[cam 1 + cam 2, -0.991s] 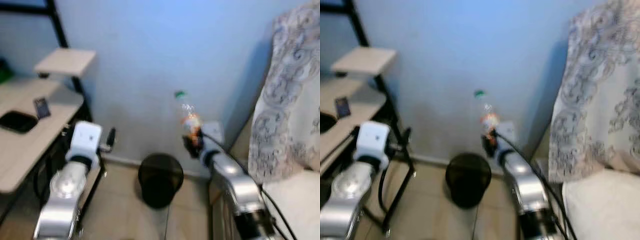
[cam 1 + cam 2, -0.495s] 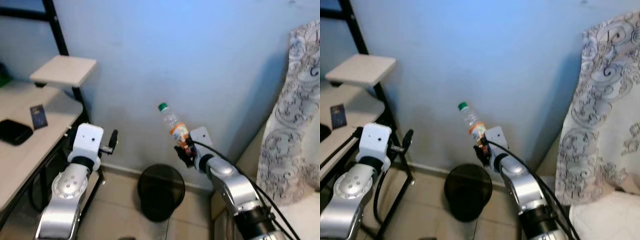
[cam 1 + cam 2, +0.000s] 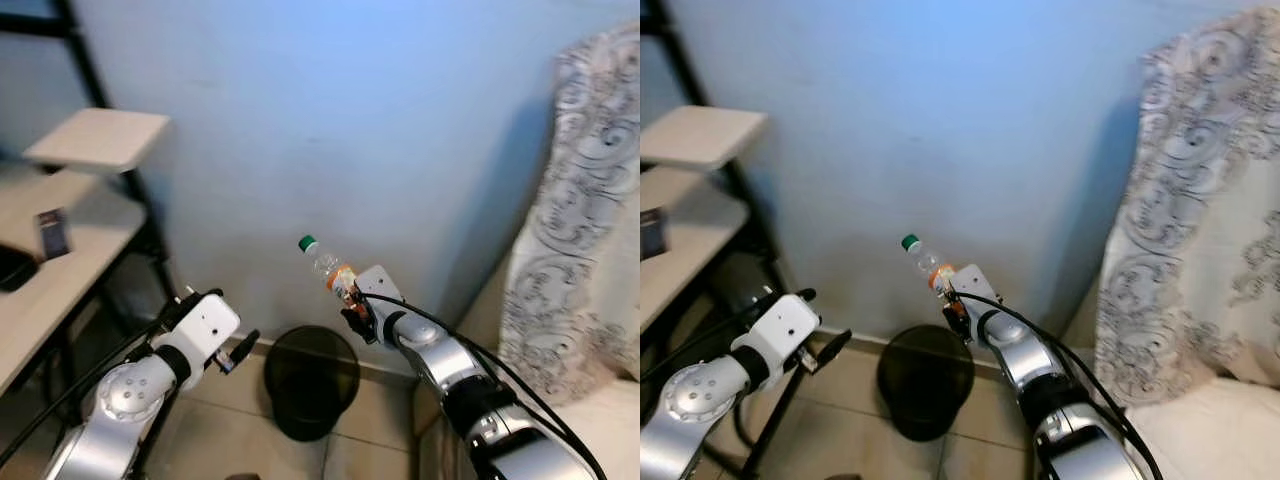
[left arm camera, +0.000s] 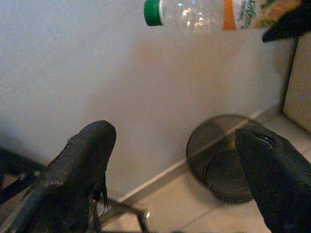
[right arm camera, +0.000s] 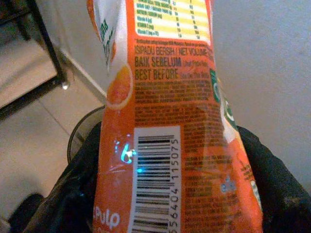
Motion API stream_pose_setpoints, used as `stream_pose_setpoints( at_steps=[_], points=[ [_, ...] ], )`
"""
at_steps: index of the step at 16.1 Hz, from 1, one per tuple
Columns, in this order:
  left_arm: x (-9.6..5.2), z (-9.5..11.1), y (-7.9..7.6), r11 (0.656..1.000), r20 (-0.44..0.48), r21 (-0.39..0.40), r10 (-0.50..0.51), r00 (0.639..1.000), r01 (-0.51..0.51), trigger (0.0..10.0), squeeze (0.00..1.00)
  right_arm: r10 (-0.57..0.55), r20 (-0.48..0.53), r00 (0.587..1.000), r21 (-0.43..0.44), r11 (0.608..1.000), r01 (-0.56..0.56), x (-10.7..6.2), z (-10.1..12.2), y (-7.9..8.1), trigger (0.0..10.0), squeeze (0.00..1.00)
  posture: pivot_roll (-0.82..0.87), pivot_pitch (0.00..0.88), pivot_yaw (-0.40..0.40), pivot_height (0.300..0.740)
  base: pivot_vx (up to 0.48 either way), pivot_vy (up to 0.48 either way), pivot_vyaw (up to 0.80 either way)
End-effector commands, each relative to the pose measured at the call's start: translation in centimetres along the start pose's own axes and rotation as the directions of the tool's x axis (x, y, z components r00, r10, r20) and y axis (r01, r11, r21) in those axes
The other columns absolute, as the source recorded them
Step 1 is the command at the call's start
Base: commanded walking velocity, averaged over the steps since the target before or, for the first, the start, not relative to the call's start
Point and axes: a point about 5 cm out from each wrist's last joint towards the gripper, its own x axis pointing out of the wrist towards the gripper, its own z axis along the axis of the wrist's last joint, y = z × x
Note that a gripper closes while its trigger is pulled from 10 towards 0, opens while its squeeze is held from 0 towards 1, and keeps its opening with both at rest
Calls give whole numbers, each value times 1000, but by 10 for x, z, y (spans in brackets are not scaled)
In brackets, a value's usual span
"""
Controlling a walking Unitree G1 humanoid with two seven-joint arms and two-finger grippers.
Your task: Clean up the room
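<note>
Disposal step in hand: right gripper (image 3: 352, 312) pinches the clear plastic orange-labelled bottle (image 3: 329, 268) above the round black mesh bin (image 3: 311, 380), left gripper (image 3: 236, 352) spread empty; release over the opening judged next.

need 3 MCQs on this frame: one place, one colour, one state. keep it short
1. Where is the black bin?
A on the desk
B on the floor by the blue wall
C on the sofa

2. The bottle cap's colour?
A green
B red
C white

3. The left gripper is:
A shut on the bottle
B open
C shut on a cable

Key:
1 B, it stands on the tiles at the wall's foot.
2 A, a green cap tops the bottle in the right gripper.
3 B, its fingers stand apart with nothing between them.
</note>
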Motion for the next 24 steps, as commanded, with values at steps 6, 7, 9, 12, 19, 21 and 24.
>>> stream_pose_setpoints(
  at_steps=[6, 7, 9, 12, 19, 21, 24],
  points=[
    [-5, -3, 7, 990, -8, 70, -124, 992, 124, 10000, 0, -81, -15, 997, -86, 993, 79, 11, 17, 1, 10000, 0, 206, 0, -54, 740, 0, 0, 0],
    [-6, -2, 5, 989, 2, 61, -136, 991, 136, 10000, 0, -113, -24, 993, -129, 986, 109, 12, 18, 1, 10000, 0, 207, 0, -55, 740, 0, 0, 0],
    [-6, -2, 4, 988, 4, 62, -142, 990, 141, 10000, 0, -120, -31, 992, -129, 985, 115, 12, 17, 1, 10000, 0, 207, 0, -55, 740, 0, 0, 0],
    [-7, -2, 4, 987, 12, 56, -152, 988, 151, 10000, 0, -134, -45, 990, -146, 981, 126, 13, 15, 2, 10000, 1000, 207, 0, -55, 740, 0, 0, 0],
    [-4, 0, 7, 988, 14, 58, -147, 989, 146, 10000, 0, 47, -19, 999, -29, 998, -48, 15, 12, 26, 10000, 1000, 208, 0, -49, 740, 0, 0, 0],
    [-3, 2, 7, 993, 38, 25, -114, 993, 113, 10000, 0, 69, 21, 997, 16, 997, -70, 14, 13, 22, 10000, 1000, 206, 0, -51, 740, 0, 0, 0],
    [3, 19, 6, 984, 145, -172, 69, 987, -44, 10000, 0, -46, 210, 977, 183, 983, 7, -1, 15, -15, 10000, 1000, 188, 0, -47, 740, 0, 0, 0]
  ],
)
